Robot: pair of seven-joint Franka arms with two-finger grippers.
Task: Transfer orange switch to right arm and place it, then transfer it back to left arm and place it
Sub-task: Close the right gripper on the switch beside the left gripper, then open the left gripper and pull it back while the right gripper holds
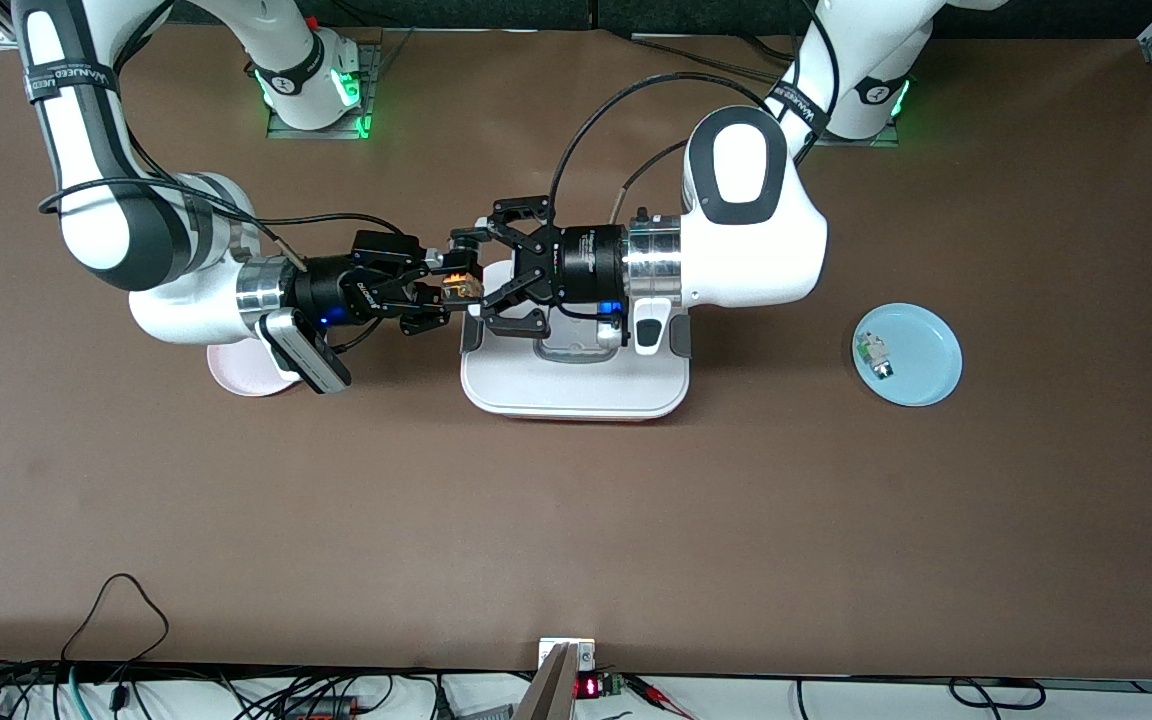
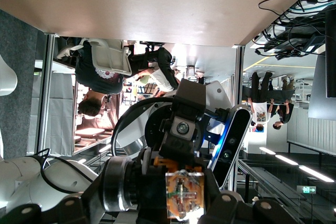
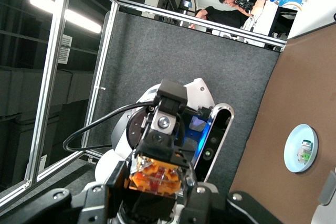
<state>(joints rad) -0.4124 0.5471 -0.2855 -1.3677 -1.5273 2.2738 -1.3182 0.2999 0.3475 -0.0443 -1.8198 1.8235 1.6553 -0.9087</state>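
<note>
The orange switch (image 1: 458, 286) hangs in the air between the two grippers, which meet nose to nose. My left gripper (image 1: 473, 274) reaches in from the left arm's end, above the white box (image 1: 576, 388), and is shut on the switch (image 2: 184, 195). My right gripper (image 1: 439, 287) comes from the right arm's end and is also shut on the switch (image 3: 157, 174), with its orange cap between the fingers. The switch is over the box's edge toward the right arm's end. The left wrist hides much of the box's lid.
A pink plate (image 1: 236, 378) lies on the table under the right forearm. A blue plate (image 1: 926, 365) toward the left arm's end holds a small green-and-white component (image 1: 874, 353). Cables run along the table edge nearest the front camera.
</note>
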